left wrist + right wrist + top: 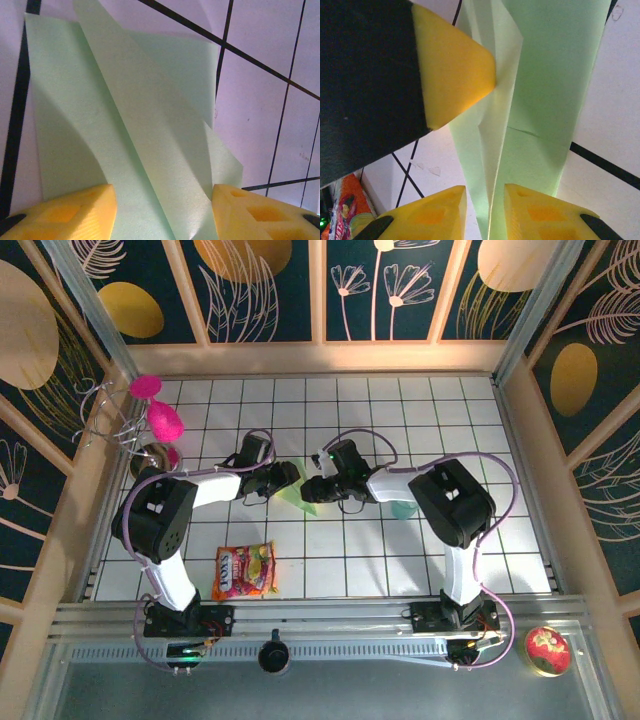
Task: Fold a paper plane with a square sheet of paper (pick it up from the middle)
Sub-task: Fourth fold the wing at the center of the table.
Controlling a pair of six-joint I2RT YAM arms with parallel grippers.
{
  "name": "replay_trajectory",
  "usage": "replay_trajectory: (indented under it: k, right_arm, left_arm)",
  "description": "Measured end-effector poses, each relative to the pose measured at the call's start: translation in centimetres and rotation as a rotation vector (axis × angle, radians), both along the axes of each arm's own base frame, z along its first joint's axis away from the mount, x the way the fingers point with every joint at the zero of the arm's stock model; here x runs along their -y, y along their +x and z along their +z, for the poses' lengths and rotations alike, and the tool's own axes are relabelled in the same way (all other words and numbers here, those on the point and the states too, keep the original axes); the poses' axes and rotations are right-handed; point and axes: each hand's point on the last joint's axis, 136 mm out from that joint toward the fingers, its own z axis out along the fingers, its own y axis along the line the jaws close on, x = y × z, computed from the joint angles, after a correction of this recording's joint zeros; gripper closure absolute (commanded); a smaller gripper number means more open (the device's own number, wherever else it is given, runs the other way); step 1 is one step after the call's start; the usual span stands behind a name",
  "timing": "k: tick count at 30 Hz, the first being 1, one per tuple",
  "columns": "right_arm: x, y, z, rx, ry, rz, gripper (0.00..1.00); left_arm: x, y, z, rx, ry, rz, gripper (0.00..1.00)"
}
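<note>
The pale mint-green sheet of paper lies at mid table, only partly folded, with a loose flap raised over it, not yet a paper plane shape. Both grippers meet over it. My left gripper stands open astride the paper, its yellow fingertips wide apart, the right one touching a paper edge. My right gripper is open a narrow way, and the raised flap of the paper runs up between its fingertips without being pinched. One fingertip of the left gripper presses against the flap's side.
A candy bag lies near the left arm's base. A translucent teal cup sits half hidden under the right arm. Pink objects and a wire rack stand at the far left. A red tin rests on the near ledge.
</note>
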Motion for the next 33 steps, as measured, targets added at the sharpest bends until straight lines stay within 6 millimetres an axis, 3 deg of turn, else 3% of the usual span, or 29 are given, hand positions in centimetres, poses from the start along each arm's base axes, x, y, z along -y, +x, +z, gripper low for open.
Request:
replay_trajectory:
  k: [8, 21, 26, 30, 33]
  right_arm:
    - [-0.3, 0.3, -0.1, 0.013, 0.015, 0.003, 0.8]
    - [-0.6, 0.2, 0.2, 0.006, 0.053, 0.018, 0.99]
    - [-0.3, 0.2, 0.3, -0.013, 0.09, 0.013, 1.0]
    - [0.1, 0.1, 0.5, -0.045, 0.129, 0.012, 1.0]
    - [0.3, -0.1, 0.5, -0.071, 0.151, 0.012, 1.0]
  left_arm:
    - [0.0, 0.0, 0.0, 0.0, 0.0, 0.0, 0.46]
    - [0.0, 0.0, 0.1, -0.002, 0.001, -0.001, 0.45]
    - [-0.1, 0.0, 0.3, -0.005, 0.021, -0.01, 0.43]
    - [-0.5, 0.1, 1.4, 0.019, 0.03, -0.003, 0.41]
    - [-0.3, 0.6, 3.6, 0.074, 0.003, -0.002, 0.42]
